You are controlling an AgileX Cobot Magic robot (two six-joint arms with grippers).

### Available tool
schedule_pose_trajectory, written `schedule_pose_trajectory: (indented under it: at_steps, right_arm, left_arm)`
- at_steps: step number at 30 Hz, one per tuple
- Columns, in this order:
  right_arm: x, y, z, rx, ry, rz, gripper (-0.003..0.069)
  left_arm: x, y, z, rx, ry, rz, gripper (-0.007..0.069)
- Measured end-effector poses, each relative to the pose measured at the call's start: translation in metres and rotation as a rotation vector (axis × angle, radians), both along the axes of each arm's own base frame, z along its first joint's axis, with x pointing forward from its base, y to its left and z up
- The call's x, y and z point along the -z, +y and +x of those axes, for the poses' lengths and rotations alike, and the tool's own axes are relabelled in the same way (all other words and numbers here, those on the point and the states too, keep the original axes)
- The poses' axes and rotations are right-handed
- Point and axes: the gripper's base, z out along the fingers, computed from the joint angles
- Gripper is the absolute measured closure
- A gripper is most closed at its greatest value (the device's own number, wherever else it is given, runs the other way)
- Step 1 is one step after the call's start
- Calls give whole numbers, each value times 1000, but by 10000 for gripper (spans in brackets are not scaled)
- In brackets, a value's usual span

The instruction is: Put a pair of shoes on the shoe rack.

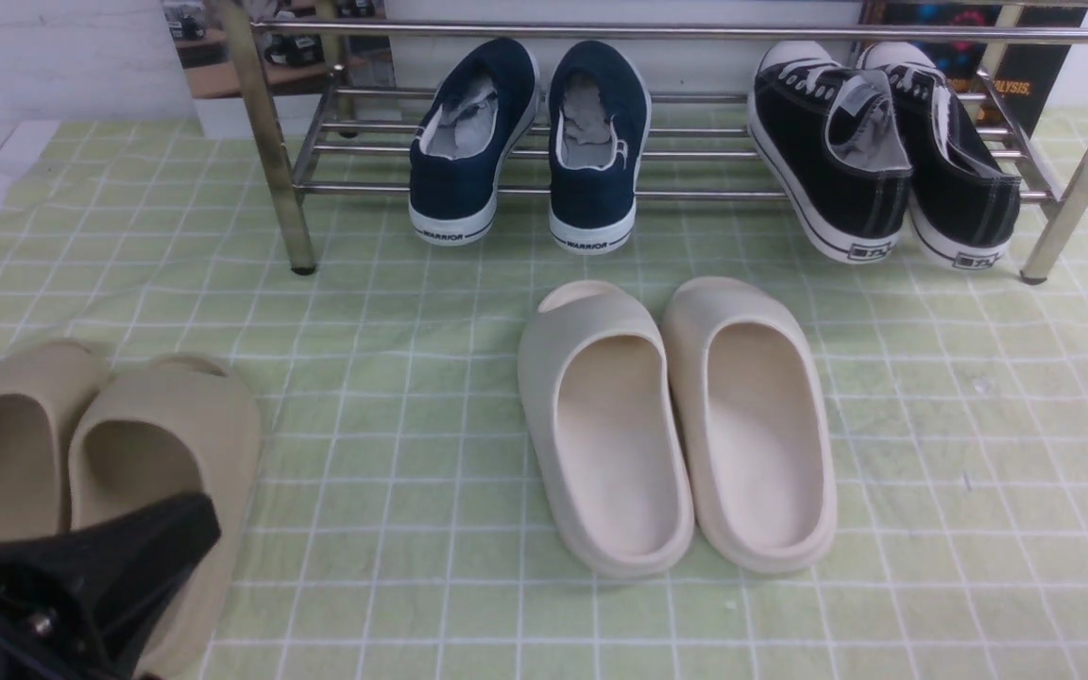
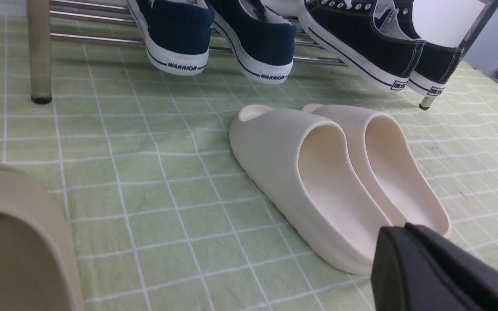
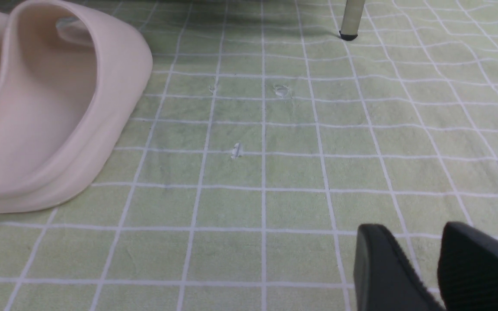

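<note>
The black left gripper (image 1: 100,567), closed and empty, is raised over the tan foam slides (image 1: 81,453). Far ahead, the navy canvas slip-ons (image 1: 530,142) already lie on the chrome bar rack (image 1: 265,142), heels toward the robot. The black right gripper (image 3: 422,268) stands open, holding nothing.

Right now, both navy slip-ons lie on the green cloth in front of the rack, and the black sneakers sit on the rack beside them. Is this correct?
Not quite. The front view shows the navy slip-ons already resting on the shoe rack, heels overhanging its front bar, not on the green cloth. The black sneakers do sit on the rack beside them.
</note>
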Motion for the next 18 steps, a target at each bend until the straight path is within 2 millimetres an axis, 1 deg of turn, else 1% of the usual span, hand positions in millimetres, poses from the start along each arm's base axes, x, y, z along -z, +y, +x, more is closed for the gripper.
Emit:
schedule_pose_trajectory:
  at_steps: [6,8,11,13,14,15,17,18]
  right_arm:
    - [0,0,0,0,0,0,420]
    - [0,0,0,0,0,0,420]
    - [0,0,0,0,0,0,420]
    - [0,0,0,0,0,0,420]
    - [0,0,0,0,0,0,420]
    - [0,0,0,0,0,0,420]
    - [0,0,0,0,0,0,420]
    - [0,0,0,0,0,0,420]
  left_arm:
    - [14,3,-6,4,3,18,638]
    - [18,4,-7,11,-5,67,638]
    - [24,5,-8,13,-14,96,638]
    - [34,9,-13,-13,-32,102,638]
    - [34,10,-13,-17,-34,101,638]
    - [42,15,-17,-65,-55,94,638]
    - [50,19,-19,-106,-68,96,638]
    - [59,24,-22,-161,-91,103,638]
